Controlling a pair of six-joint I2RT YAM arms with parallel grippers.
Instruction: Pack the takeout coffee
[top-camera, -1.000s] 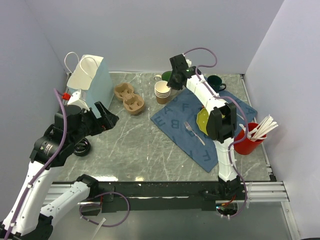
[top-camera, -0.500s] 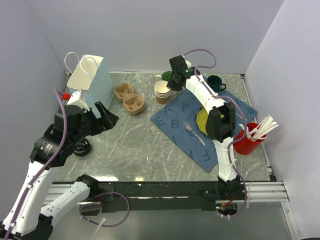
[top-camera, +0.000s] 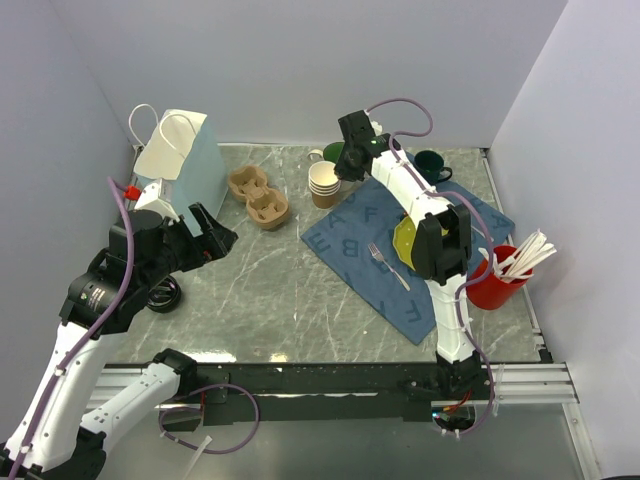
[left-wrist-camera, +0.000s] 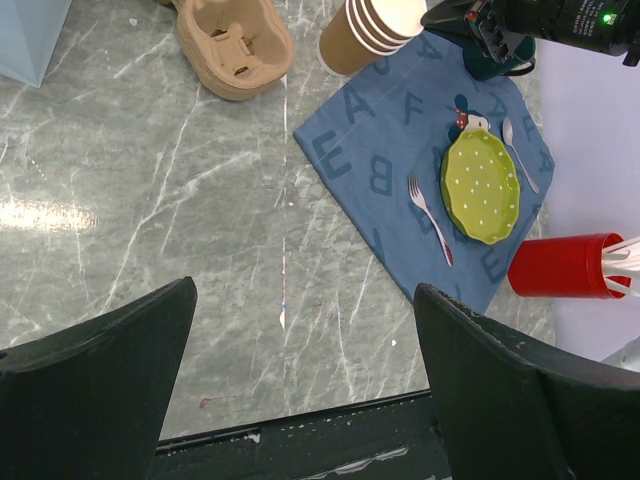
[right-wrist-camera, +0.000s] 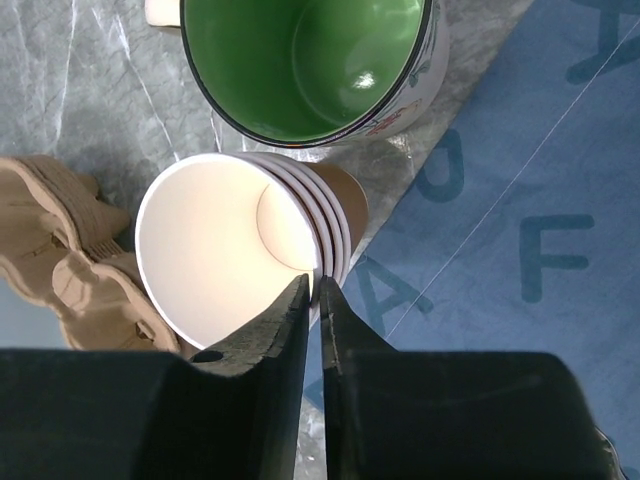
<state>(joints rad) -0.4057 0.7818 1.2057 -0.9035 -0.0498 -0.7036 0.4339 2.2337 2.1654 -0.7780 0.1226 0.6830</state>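
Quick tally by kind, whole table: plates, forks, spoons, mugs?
Plates: 1
Forks: 1
Spoons: 1
Mugs: 2
Total: 5

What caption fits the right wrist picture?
Right tool pinching the cup stack's rim, with a green mug just beyond it.

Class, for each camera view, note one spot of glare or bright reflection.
Top external: a glare strip at the near edge of the table. Left wrist: a bright patch on the table at left. Right wrist: a small highlight inside the green mug.
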